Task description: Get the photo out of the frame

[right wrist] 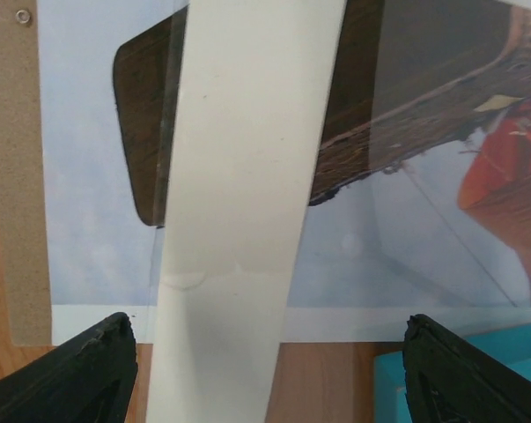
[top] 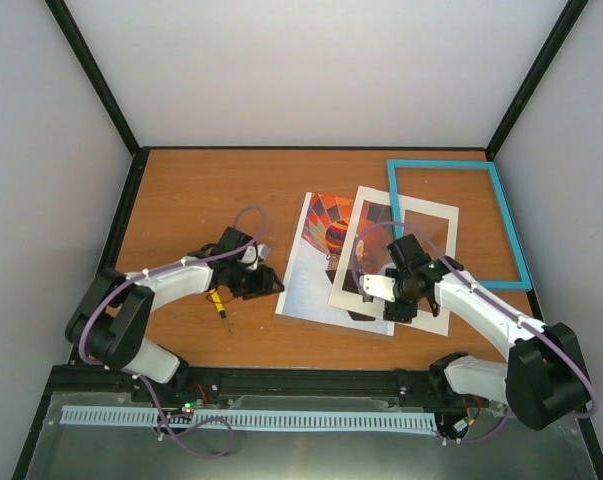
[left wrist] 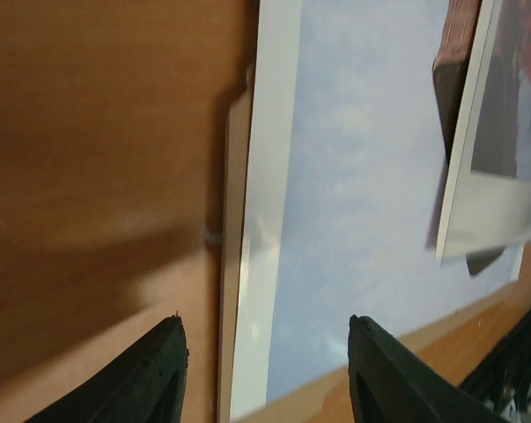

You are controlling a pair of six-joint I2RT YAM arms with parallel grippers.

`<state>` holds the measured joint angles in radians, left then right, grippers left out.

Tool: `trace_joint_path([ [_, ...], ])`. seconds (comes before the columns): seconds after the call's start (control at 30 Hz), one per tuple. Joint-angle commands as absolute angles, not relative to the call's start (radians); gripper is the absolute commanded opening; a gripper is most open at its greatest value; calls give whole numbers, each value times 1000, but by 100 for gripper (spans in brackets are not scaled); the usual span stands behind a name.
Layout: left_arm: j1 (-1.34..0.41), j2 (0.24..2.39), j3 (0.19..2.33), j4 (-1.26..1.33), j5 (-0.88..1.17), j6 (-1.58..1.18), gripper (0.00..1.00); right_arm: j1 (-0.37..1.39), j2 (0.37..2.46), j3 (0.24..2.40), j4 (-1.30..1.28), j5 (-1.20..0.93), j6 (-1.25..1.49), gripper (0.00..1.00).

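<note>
The photo (top: 306,275), a hot-air balloon print, lies flat at the table's centre, outside the frame. The turquoise frame (top: 441,165) lies empty at the back right. A white mat (top: 411,203) lies skewed on top of the photo. My left gripper (top: 271,284) is open and empty, low at the photo's left edge; in the left wrist view (left wrist: 265,352) its jaws straddle the photo's white border (left wrist: 265,220). My right gripper (top: 397,310) is open and empty, just above the mat's strip (right wrist: 239,176), with the photo's basket and sky (right wrist: 397,247) beneath; it is (right wrist: 269,352) in its own view.
A brown backing board (right wrist: 14,176) shows under the photo's edge, also in the left wrist view (left wrist: 234,264). A yellow-handled tool (top: 218,305) lies under the left arm. A corner of the frame (right wrist: 397,379) lies by the right finger. Grey walls enclose the table.
</note>
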<state>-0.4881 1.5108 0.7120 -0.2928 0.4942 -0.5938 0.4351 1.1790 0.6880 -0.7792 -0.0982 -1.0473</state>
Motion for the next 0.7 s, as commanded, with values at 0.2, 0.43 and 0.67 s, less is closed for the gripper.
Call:
trace_joint_path([
  [0.2, -512, 1423, 613, -293, 599, -650, 51, 468, 1176, 615, -835, -106, -1148, 84],
  [0.43, -516, 1468, 615, -255, 601, -653, 52, 489, 1192, 593, -817, -81, -1149, 85],
  [0.67, -522, 1508, 616, -223, 604, -649, 52, 506, 1210, 587, -797, -81, -1136, 85],
])
